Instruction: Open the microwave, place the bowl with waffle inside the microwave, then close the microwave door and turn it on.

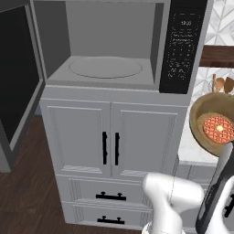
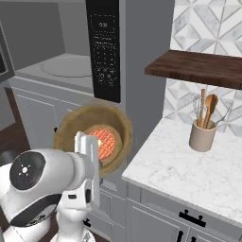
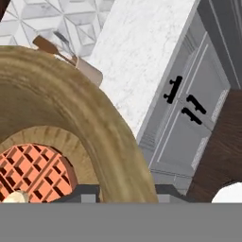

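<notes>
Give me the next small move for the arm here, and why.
Probably carry the bowl left toward the open microwave. The microwave door is already swung wide, the turntable is bare, and the bowl, tilted with the waffle inside, hangs beside the counter edge off the surface, apparently gripped at its rim.

Bowl [image 2: 80, 124] looks matt, grained wood; counter [image 2: 189, 165] polished veined marble (white-grey); microwave [image 1: 109, 36] smooth matt grey.

Beige crock [image 2: 202, 136] with wooden spoons, whisk on white marble counter [image 2: 189, 175]. Dark wood shelf [image 2: 198, 68] above, on diamond-tile backsplash [image 2: 198, 23]. Grey 2-door cabinet [image 1: 109, 139], 2 drawers [image 1: 107, 195] below; dark wood floor [image 1: 27, 201].
</notes>
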